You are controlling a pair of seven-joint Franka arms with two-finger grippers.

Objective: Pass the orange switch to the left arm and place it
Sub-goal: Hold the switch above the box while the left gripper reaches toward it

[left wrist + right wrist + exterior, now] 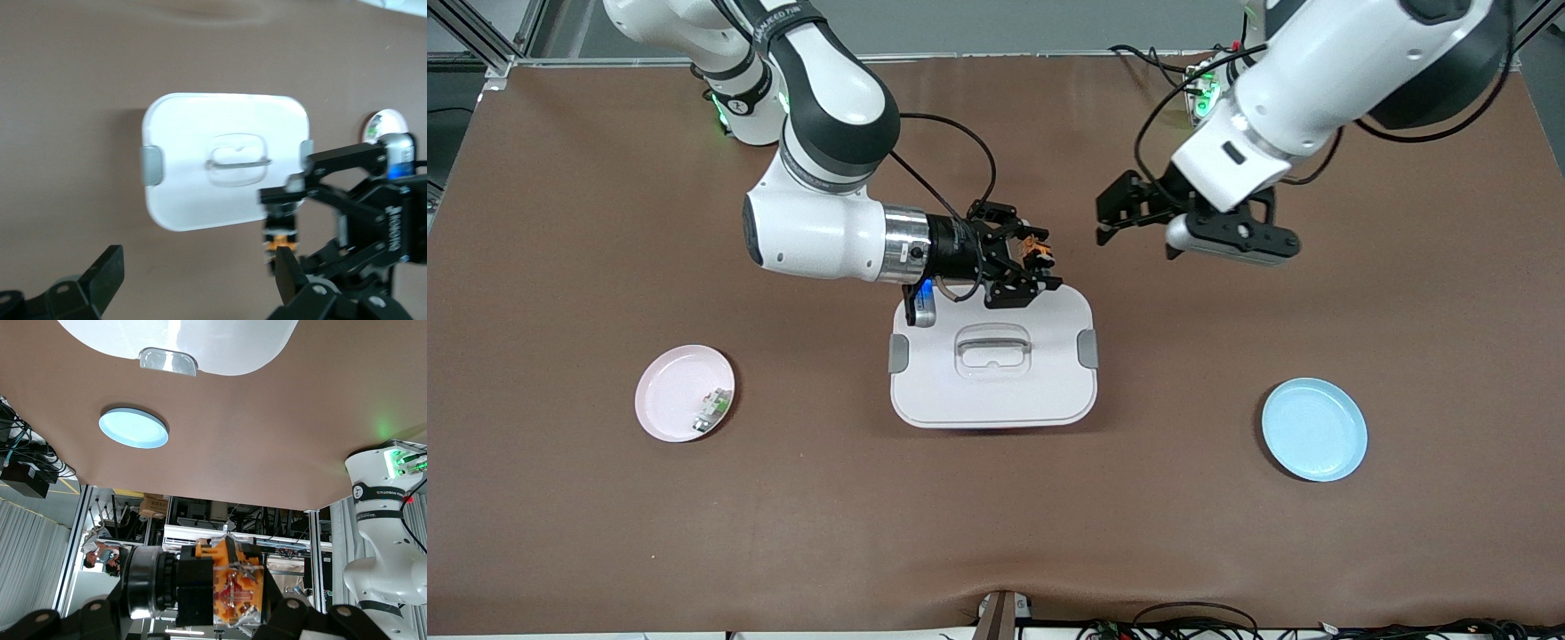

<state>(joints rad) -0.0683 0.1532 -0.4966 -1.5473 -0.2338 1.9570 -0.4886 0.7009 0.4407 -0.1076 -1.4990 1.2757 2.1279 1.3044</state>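
**Orange switch in my right jaws, over the box's edge**

My right gripper (1033, 258) has its jaws clamped on the orange switch (1037, 252), carried sideways in the air over the edge of the white box (992, 360) that lies toward my bases. My left gripper (1129, 213) hangs over bare desk (605, 533) toward the left arm's end, its jaws spread wide and holding nothing, facing the switch with a clear gap between us.

How the switch will handle, as I judge it: medium-sized, light and rigid, a hard plastic part with a black body and orange end. In the right wrist view it (230, 587) shows an orange face with small metal contacts (those look like the delicate bit, so I would keep pressure off them). It is stubby, so little of it stands free of my right jaws; my left jaws would best take the exposed end across its flat sides, squarely, since a smooth part can twist or pop out under an off-centre pinch. No real force is needed.

The count: one orange switch, one box with its lid on and two grey side latches, one pink plate (685, 394) with one small white-and-green component (711, 411) on it, one empty blue plate (1314, 429), and two arms.
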